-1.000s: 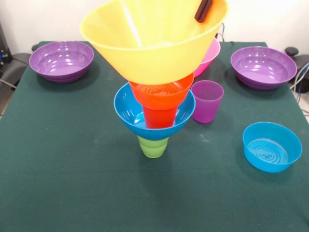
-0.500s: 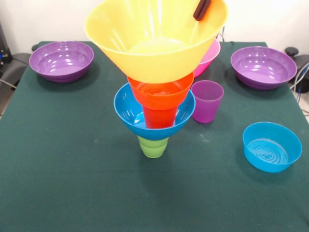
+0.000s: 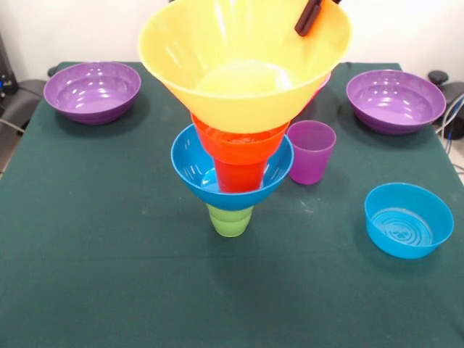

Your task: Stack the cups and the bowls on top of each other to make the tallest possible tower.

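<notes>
Already the tower [image 3: 232,181] is standing mid-worktop [image 3: 109,275]: green cup, blue bowl, orange cup, orange bowl. The pincer [image 3: 310,16] is gripping the glossy yellow bowl's [image 3: 243,72] far rim, seating it on top. Beside the tower, the purple cup [image 3: 311,151], two purple bowls and a shallow blue bowl [image 3: 408,220] are waiting.

**Tower and loose pieces on the green cloth**

I see the tower at centre: green cup [image 3: 230,220], medium blue bowl [image 3: 190,165], orange cup [image 3: 239,176] and small orange bowl [image 3: 239,147], with the large yellow bowl [image 3: 239,80] held above by the gripper, slightly tilted. A purple cup [image 3: 311,152] stands just beside it. Purple bowls [image 3: 92,91] [image 3: 395,101] lie upright at the far corners; a shallow blue bowl [image 3: 408,220] sits apart. A pink bowl [image 3: 324,81] edge peeks behind.
</notes>
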Controlling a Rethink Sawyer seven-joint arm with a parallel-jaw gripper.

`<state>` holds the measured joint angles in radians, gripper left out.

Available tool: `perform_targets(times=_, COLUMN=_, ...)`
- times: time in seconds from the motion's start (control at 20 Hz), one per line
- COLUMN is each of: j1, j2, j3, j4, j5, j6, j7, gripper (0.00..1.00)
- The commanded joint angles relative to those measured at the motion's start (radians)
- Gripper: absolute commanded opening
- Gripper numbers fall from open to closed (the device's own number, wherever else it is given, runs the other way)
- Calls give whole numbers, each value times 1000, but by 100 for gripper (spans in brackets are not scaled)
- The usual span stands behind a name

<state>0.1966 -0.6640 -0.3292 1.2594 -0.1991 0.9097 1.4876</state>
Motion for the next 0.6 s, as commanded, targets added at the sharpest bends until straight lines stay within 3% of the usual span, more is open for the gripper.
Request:
perform_targets(times=0.05, j1=16, j2=16, j3=32, j4=-55, j5=-4, j6=49, j7=174, gripper=0)
perform_targets(times=0.6, j1=20, j2=20, j3=23, j4=-57, j5=2, j6=58, j7=168, gripper=0)
